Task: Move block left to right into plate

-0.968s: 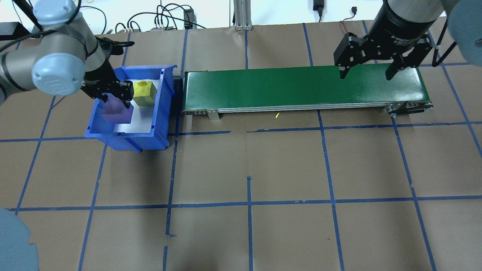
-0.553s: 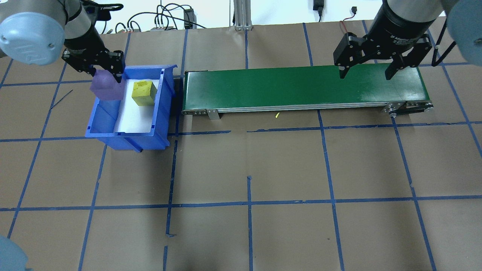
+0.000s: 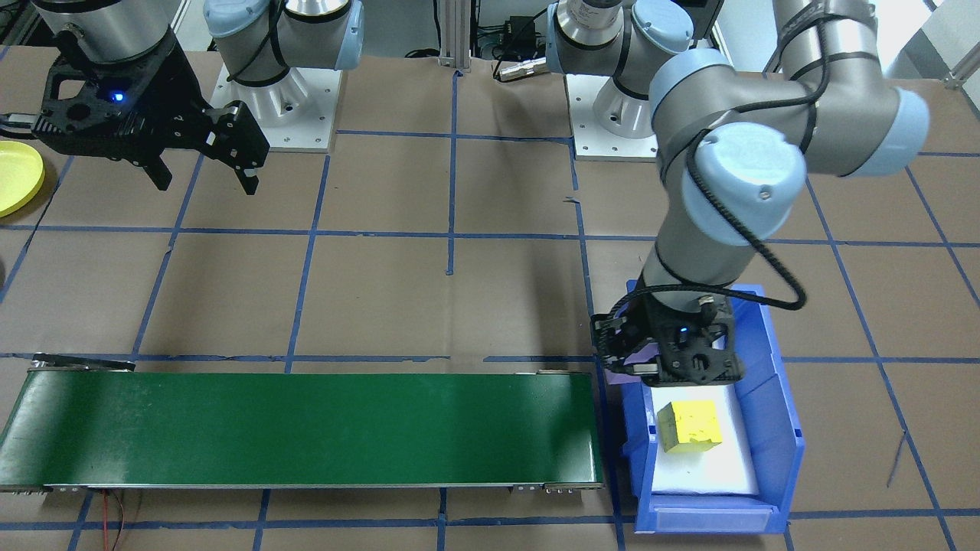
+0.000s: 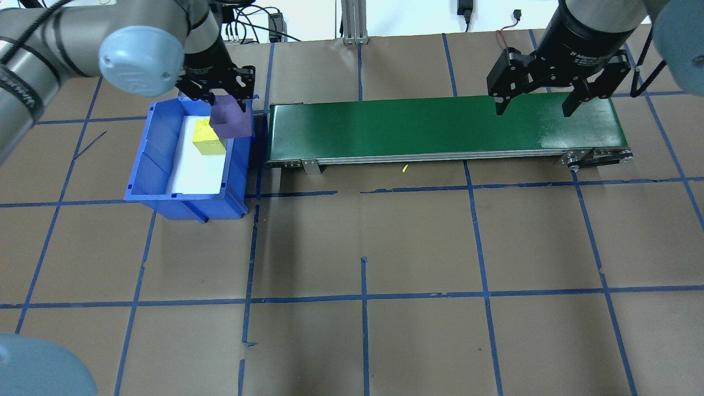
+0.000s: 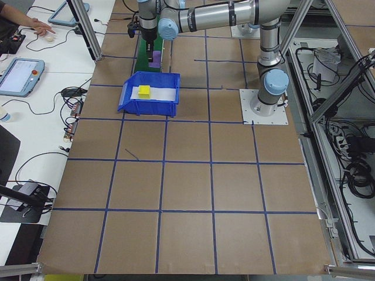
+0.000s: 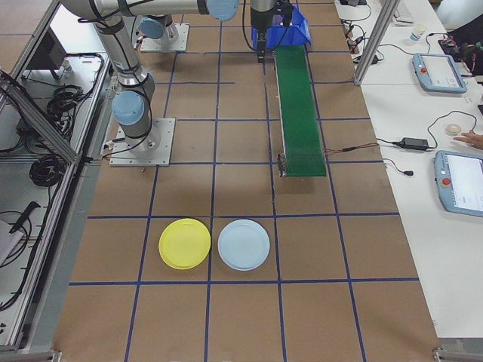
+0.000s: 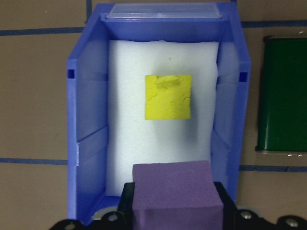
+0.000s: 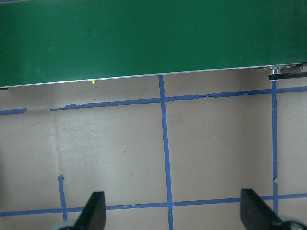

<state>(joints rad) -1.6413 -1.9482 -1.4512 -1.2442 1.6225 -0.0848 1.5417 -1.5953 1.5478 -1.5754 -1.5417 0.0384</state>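
Observation:
My left gripper (image 4: 226, 105) is shut on a purple block (image 4: 231, 123) and holds it in the air over the right back corner of the blue bin (image 4: 144, 159), close to the left end of the green conveyor belt (image 4: 440, 129). The left wrist view shows the purple block (image 7: 175, 191) between the jaws. A yellow block (image 4: 204, 142) lies on white foam in the bin. My right gripper (image 4: 534, 107) hangs open over the bare table in front of the belt, holding nothing. The yellow plate (image 6: 185, 243) lies on the table beyond the belt's right end, also at the front-facing view's left edge (image 3: 15, 180).
A light blue plate (image 6: 244, 244) lies beside the yellow plate. The blue bin (image 3: 782, 428) stands right against the belt (image 3: 298, 428). Brown paper with blue tape lines covers the table. A person's hand rests on a side desk (image 6: 472, 138).
My left gripper has lifted the purple block out of the bin's left side and carried it right, toward the belt. The right gripper has not moved.

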